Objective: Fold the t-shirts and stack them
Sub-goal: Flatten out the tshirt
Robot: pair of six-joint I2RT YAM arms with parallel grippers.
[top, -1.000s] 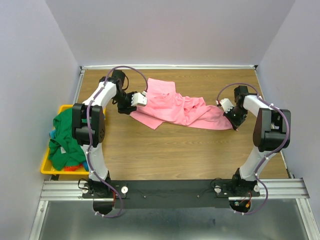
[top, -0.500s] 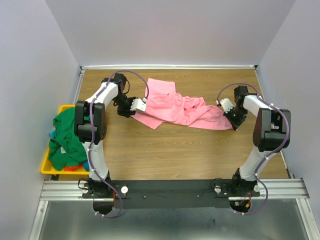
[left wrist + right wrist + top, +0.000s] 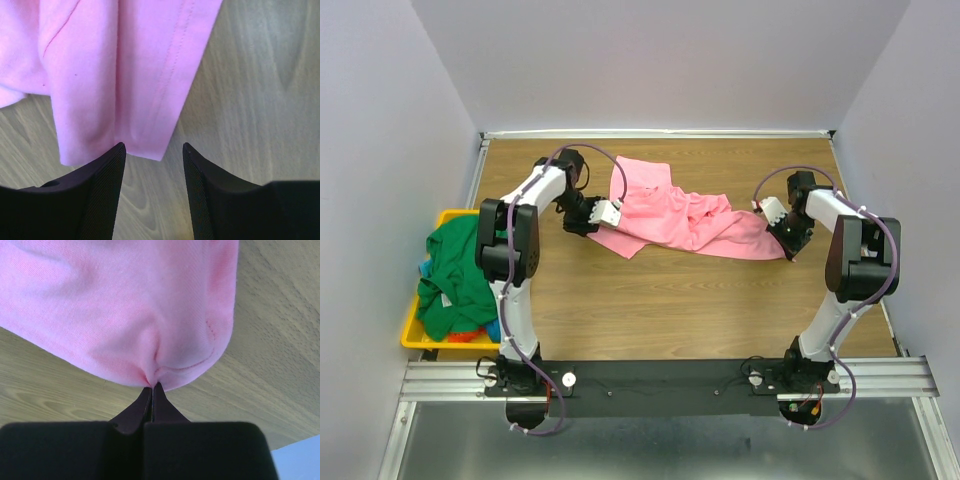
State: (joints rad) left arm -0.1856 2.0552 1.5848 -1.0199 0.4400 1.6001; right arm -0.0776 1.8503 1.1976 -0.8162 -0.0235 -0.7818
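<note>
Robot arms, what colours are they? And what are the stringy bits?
The left arm and right arm are white tubes with black joints. A purple cable loops along each. The left gripper and right gripper have black fingers; the left ones look finely ridged.

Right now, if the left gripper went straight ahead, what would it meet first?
The pink shirt: its hemmed corner lies just ahead of the open left gripper, though its height above the table is unclear.
</note>
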